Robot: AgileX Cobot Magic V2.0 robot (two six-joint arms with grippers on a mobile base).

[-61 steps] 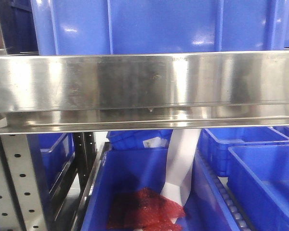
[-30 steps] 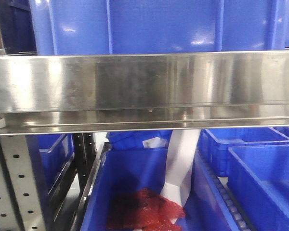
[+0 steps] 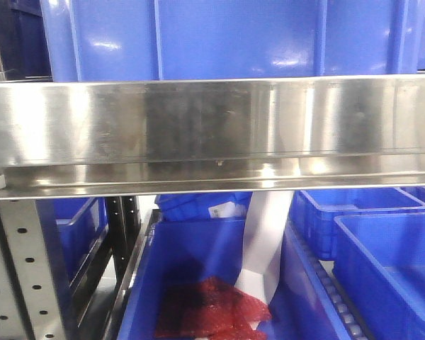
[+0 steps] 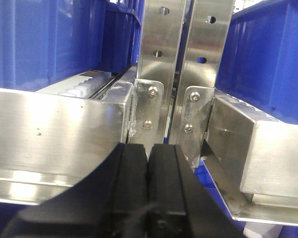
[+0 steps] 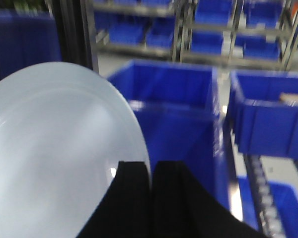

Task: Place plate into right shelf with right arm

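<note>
The front camera is staring close at the shelf rail [image 3: 212, 127], while both wrist cameras are peering past their fingers at blue bins [image 5: 184, 114].

Steel rail [image 3: 212, 134] blocks above; blue bin [image 5: 179, 124] below seems open.

**Steel, plastic and glaze: how the surfaces look**

You see the right shelf's front rail [image 3: 212, 127] in polished stainless steel, glossy and streaked with blurred reflections. Its perforated upright [image 3: 25, 276] looks duller, a grey metal with a satin finish. The blue bins [image 3: 198, 39] are smooth moulded plastic with soft highlights. In one bin lies a crinkled red mesh-like material [image 3: 212, 312] beside a matt white sheet [image 3: 265, 244]. The plate [image 5: 54, 153] appears smooth, glossy and glazed. Both tools, left [image 4: 148, 183] and right [image 5: 151, 198], show matt black fingers.
</note>
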